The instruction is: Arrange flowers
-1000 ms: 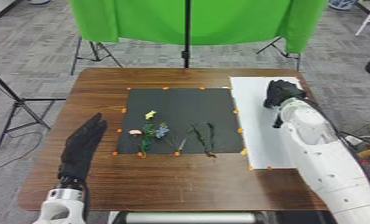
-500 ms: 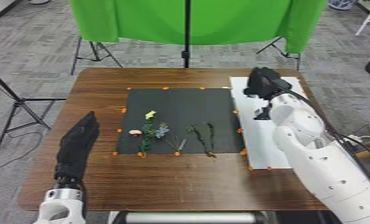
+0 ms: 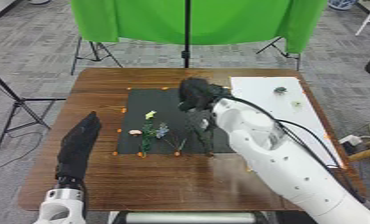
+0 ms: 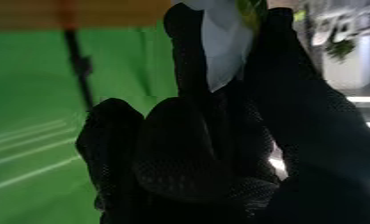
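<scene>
Brown wooden surface spans the middle of the frame; on its dark mat, just left of centre, we see a yellow flower and blue flowers. Above the mat, at upper centre, we find the right hand clamped on a white flower. At left, the left hand has straight fingers.

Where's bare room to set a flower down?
Widest: the wood between the dark mat and the table's near edge. A narrower strip separates mat from left robot hand. Crowded: the mat's near half, with yellow flower, blue flower and green stems; right robot hand over its far side.
</scene>
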Available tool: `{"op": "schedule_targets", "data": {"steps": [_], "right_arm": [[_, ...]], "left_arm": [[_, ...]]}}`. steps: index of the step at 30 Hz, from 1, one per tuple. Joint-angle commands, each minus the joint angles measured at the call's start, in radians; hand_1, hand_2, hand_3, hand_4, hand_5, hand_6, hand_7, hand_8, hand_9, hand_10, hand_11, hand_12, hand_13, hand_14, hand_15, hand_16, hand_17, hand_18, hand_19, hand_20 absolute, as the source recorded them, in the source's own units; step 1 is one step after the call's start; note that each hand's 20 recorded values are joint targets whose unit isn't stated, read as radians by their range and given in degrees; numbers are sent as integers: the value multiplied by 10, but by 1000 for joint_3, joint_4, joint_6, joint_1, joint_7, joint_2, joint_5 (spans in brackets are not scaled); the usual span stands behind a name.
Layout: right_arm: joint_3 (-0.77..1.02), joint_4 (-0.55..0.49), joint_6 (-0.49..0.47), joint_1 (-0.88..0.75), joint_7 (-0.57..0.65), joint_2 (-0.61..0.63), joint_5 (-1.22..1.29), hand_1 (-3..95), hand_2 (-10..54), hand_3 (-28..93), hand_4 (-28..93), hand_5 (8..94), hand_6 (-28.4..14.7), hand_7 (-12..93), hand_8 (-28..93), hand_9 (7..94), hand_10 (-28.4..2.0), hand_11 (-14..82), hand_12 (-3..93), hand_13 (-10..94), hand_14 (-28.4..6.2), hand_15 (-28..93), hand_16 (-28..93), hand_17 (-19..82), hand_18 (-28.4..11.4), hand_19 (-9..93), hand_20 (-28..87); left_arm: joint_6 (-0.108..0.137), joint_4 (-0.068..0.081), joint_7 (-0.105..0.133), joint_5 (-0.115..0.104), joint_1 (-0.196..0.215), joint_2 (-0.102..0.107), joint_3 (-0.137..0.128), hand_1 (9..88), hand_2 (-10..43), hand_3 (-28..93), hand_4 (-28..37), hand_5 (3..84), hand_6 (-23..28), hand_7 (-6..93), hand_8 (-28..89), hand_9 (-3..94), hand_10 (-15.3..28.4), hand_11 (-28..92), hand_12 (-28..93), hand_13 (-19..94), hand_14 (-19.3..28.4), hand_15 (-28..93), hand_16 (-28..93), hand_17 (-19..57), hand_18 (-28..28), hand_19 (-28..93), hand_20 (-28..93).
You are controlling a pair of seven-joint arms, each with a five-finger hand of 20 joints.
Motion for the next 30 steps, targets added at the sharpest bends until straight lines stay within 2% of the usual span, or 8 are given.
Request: {"op": "schedule_targets", "data": {"steps": [1,8,14,17,19,21,30], "right_arm": [[-21,24,-34,-28,-33,-33,-53,610,-95,550,-172,784,12,213,101,899,-91,63,386,898,-6,679,330,670,-108,932,682],[-8,35,-43,-43,-33,-39,-63,586,-95,542,-172,748,9,217,89,854,-102,84,358,887,-9,682,328,662,-110,932,681],[8,41,-65,-54,-35,-40,-70,575,-95,510,-171,706,5,210,84,792,-114,140,305,880,-12,684,328,653,-111,932,679],[12,36,-64,-58,-33,-36,-70,522,-95,581,-199,682,8,201,57,764,-124,187,238,874,-13,686,324,649,-111,932,677],[12,30,-64,-61,-26,-31,-59,479,-95,638,-216,664,11,193,-31,760,-125,197,219,873,-13,685,324,648,-112,932,674],[16,28,-74,-62,-30,-30,-66,463,-95,654,-220,645,10,186,-78,758,-126,198,217,872,-15,684,324,648,-113,932,672],[36,7,-100,-67,-16,-17,-54,426,-95,646,-224,608,7,174,-88,747,-130,202,222,869,-17,681,324,643,-114,932,670]], "left_arm": [[-4,15,-14,-9,7,-17,15,239,-91,682,-199,409,21,66,-57,344,92,61,151,270,111,69,19,49,101,11,190],[-11,12,-16,-8,12,-18,13,238,-92,683,-200,410,21,65,-56,347,92,62,151,271,112,70,19,44,105,11,187],[-19,15,-23,-8,8,-15,12,237,-91,683,-201,410,20,67,-56,348,92,62,151,270,117,72,24,32,114,9,186],[-21,15,-26,-6,7,-13,11,237,-91,682,-201,409,19,67,-56,355,94,63,152,276,121,72,28,29,113,8,184],[-22,14,-26,-7,7,-12,10,236,-91,682,-200,408,19,67,-56,357,94,65,152,276,122,72,29,28,113,8,184],[-22,14,-30,-5,7,-11,10,236,-91,683,-200,409,19,66,-56,357,95,65,152,276,122,72,29,25,114,7,183],[-27,14,-33,-5,6,-6,8,236,-91,682,-201,409,18,67,-56,359,95,67,152,277,123,73,34,17,116,6,180]]}}
